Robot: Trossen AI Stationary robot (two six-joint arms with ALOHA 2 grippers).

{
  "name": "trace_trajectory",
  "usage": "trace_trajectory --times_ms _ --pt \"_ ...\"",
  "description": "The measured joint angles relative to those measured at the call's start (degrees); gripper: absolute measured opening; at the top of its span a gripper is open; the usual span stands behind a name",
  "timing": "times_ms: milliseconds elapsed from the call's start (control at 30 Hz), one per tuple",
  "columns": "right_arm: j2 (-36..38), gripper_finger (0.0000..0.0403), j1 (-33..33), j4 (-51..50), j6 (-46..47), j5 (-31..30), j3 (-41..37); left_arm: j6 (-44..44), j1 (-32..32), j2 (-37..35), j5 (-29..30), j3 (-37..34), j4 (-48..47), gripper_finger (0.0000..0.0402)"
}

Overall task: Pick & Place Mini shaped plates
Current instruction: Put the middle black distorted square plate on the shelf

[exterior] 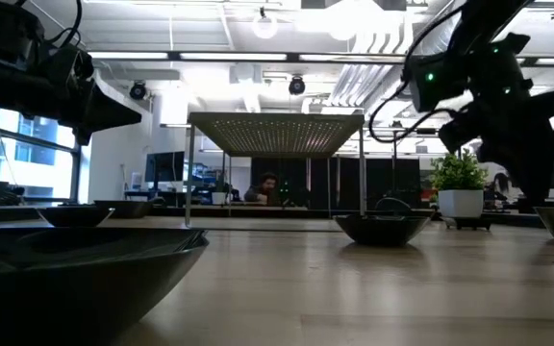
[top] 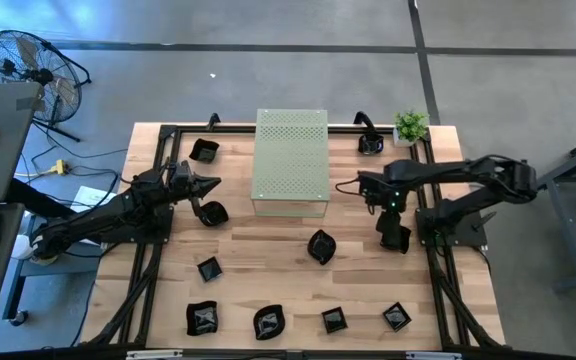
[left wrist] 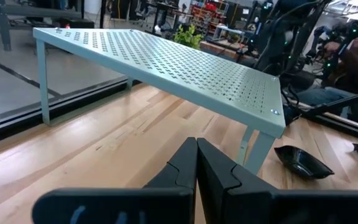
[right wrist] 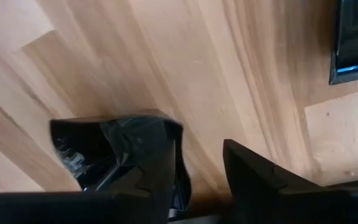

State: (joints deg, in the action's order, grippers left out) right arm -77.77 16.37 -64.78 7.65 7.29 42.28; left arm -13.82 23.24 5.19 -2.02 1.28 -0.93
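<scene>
Several tiny glossy black plates lie flat on the wooden table, among them one near the middle, one by the left arm and a row along the near edge. My left gripper is shut, held level and pointing at the pale green perforated stand. My right gripper is open, right of the middle and pointing down. One of its fingers stands in front of a squarish black plate. My right gripper's one finger covers the edge of the squarish black plate, and wood shows in the gap between the fingers. I cannot tell whether the finger touches the plate.
The green stand rests on thin legs at the far middle of the table. A small potted plant stands at the far right corner. A black frame rail borders the table. Another plate lies near my right gripper.
</scene>
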Motion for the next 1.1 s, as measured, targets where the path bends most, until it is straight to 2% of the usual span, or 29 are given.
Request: trace_trajectory --times_ms 200,300,400,633,767,900,1100 --pt "-3.73 0.0198 0.16 -2.79 -0.59 -0.90 0.00 -0.20 0.00 0.00 -0.03 0.00 0.00 0.0000" --pt "-4.32 0.0211 0.18 -2.64 -1.76 1.12 0.00 -0.22 0.00 0.00 -0.07 0.00 0.02 0.0000" --pt "-4.83 0.0203 0.16 -1.83 -2.68 2.20 0.00 -0.22 0.00 0.00 -0.09 0.00 0.02 0.0000" --pt "-4.84 0.0137 0.16 0.25 -3.47 2.26 0.00 -0.22 0.00 0.00 -0.13 0.00 0.02 0.0000" --pt "-4.84 0.0113 0.16 0.64 -3.33 1.16 0.00 -0.22 0.00 0.00 -0.13 0.00 0.00 0.0000" --pt "-4.84 0.0114 0.16 0.97 -3.20 0.72 0.00 -0.22 0.00 0.00 -0.13 0.00 0.01 0.0000" --pt "-4.84 0.0139 0.35 2.51 -2.90 2.09 -1.86 -0.21 0.00 0.00 -0.13 0.00 0.00 0.0000"
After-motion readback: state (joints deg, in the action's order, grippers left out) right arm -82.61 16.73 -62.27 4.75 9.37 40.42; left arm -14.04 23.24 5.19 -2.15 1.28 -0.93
